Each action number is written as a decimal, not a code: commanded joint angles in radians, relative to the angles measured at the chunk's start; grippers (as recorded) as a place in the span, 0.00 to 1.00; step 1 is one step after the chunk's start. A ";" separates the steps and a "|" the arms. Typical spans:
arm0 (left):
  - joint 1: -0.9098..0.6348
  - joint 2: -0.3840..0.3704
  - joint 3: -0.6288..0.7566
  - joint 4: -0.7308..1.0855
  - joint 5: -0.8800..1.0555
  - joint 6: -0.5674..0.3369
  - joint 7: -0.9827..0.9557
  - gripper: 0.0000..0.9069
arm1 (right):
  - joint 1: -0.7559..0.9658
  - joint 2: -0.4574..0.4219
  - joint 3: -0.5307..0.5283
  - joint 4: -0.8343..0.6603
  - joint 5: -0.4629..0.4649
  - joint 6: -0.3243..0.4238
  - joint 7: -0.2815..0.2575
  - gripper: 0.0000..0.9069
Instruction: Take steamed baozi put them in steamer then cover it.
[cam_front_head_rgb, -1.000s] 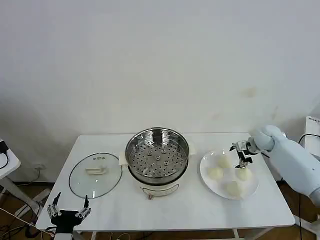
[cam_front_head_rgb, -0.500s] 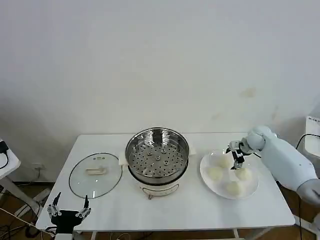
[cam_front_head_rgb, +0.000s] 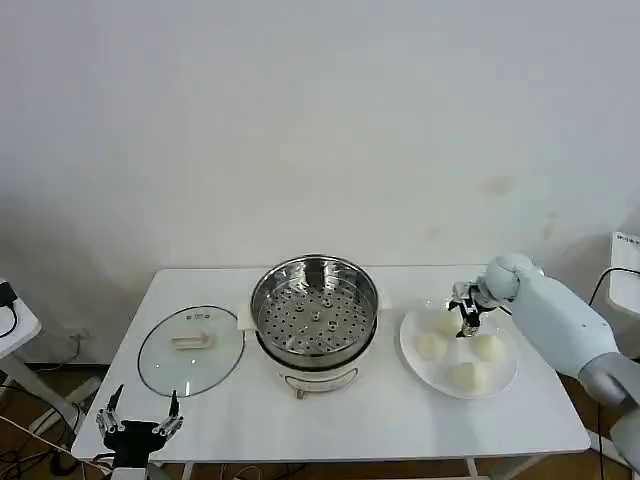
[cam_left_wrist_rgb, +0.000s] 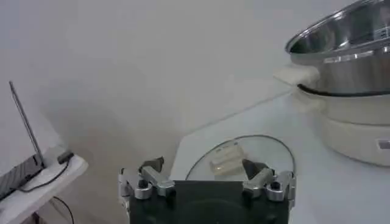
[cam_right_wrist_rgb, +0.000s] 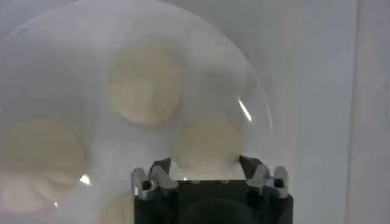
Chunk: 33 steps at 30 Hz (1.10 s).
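Observation:
Several cream-white steamed baozi lie on a white plate (cam_front_head_rgb: 506, 376) at the table's right. My right gripper (cam_front_head_rgb: 467, 312) hangs open just over the plate's far side, its jaws straddling one baozi (cam_right_wrist_rgb: 207, 143) without closing on it. Three more baozi (cam_right_wrist_rgb: 145, 84) (cam_right_wrist_rgb: 39, 152) lie farther off on the plate (cam_right_wrist_rgb: 73, 42). The shiny steamer (cam_front_head_rgb: 314, 318) stands empty at the table's middle on its white cooker base. The glass cover (cam_front_head_rgb: 190, 348) lies flat to its left. My left gripper (cam_front_head_rgb: 138, 422) waits open above the table's front left corner, facing the cover (cam_left_wrist_rgb: 237, 159) and the steamer (cam_left_wrist_rgb: 347, 42).
The white table (cam_front_head_rgb: 380, 420) has bare surface along its front edge and between the steamer and the plate. A small white side table (cam_front_head_rgb: 12, 325) stands at far left, and a white wall rises behind.
My right gripper has moved down toward the far baozi. The left arm has not moved.

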<state>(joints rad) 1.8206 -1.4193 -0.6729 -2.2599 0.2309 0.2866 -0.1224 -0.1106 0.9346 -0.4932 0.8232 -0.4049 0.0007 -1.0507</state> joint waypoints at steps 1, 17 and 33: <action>0.001 0.001 0.000 -0.001 0.001 0.000 -0.001 1.00 | 0.001 0.001 -0.006 -0.007 0.001 -0.002 0.000 0.68; -0.006 0.005 0.017 0.005 0.005 0.000 -0.003 1.00 | 0.144 -0.140 -0.119 0.223 0.152 -0.027 -0.005 0.62; -0.023 0.030 0.009 0.005 -0.039 0.012 -0.007 1.00 | 0.502 -0.079 -0.361 0.352 0.340 -0.030 0.006 0.62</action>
<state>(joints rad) 1.7982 -1.3916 -0.6636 -2.2546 0.2029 0.2973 -0.1297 0.1715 0.8117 -0.6916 1.0923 -0.1875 -0.0278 -1.0441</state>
